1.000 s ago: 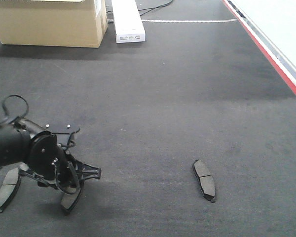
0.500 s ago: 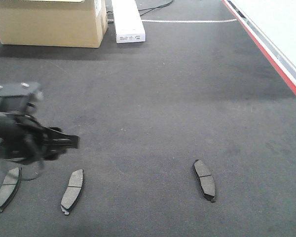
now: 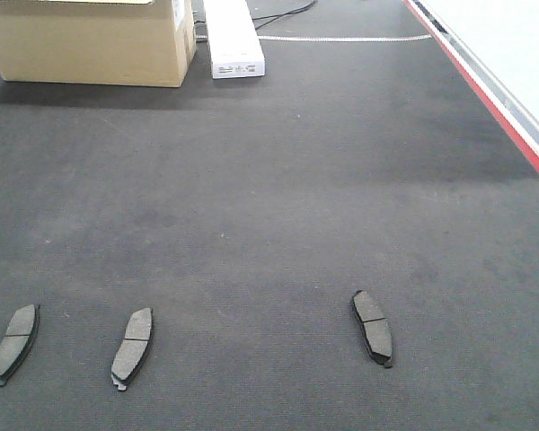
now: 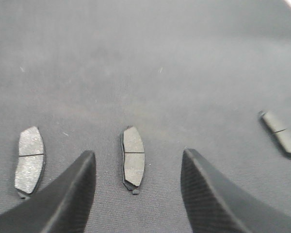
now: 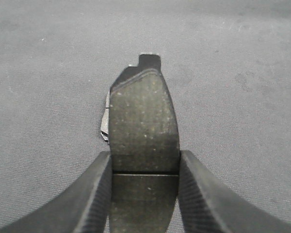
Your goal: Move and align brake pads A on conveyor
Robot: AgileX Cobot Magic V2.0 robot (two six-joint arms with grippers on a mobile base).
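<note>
Right gripper (image 5: 144,194) clamps a fourth brake pad (image 5: 144,141) between its fingers, lifted clear of the conveyor (image 3: 278,180), holding it still. Left gripper (image 4: 136,194) hangs spread and empty, drawn back from the middle pad (image 4: 134,158); its neighbour (image 4: 30,156) sits lower left, the third pad (image 4: 280,135) right, slightly skewed.

Three brake pads A (image 3: 132,346) lie flat, grey faces up, near the front of the dark conveyor (image 3: 278,180): two just apart at its left, one well right. A fourth pad (image 5: 144,145) sits between gripper fingers above it.
</note>
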